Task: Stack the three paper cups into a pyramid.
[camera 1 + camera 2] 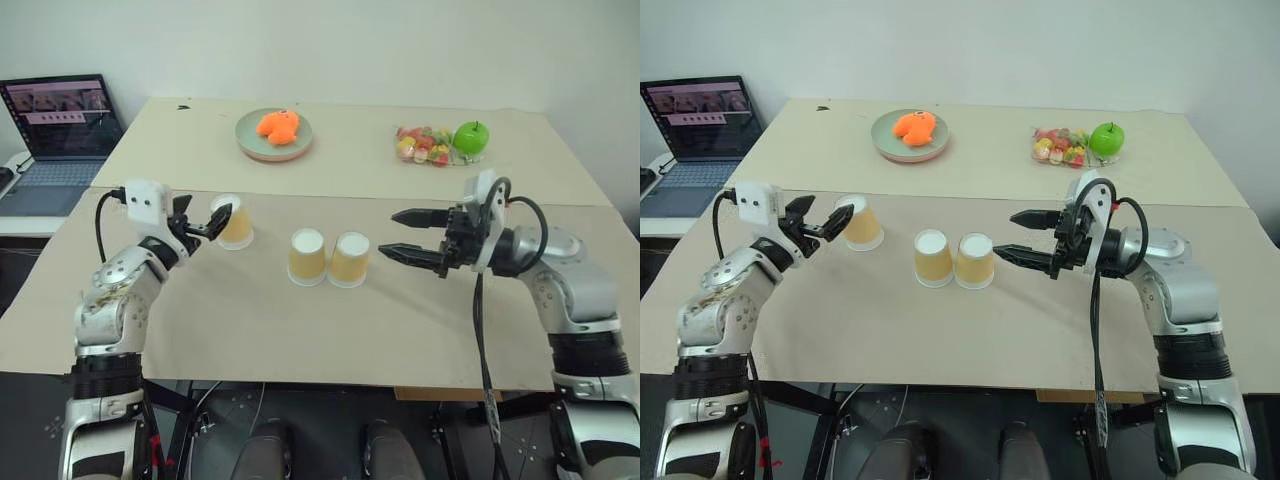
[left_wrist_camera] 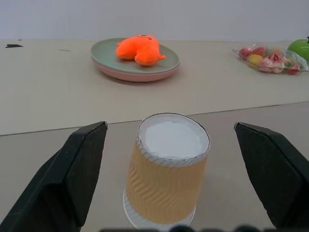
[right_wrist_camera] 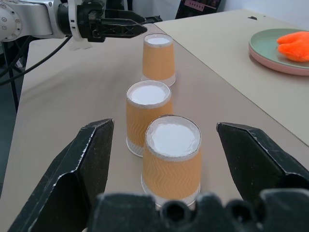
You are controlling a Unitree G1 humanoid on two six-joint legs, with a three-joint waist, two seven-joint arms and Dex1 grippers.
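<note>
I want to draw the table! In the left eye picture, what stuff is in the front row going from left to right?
Left claw → lone paper cup → middle paper cup → paper cup touching it → right claw.

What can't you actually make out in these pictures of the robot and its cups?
- Laptop: its screen content is too small to read in the head views.
- Bag of sweets: single pieces too small to identify.
- Lone cup: its bottom rim is cut off by the left wrist view's edge and gripper body.
</note>
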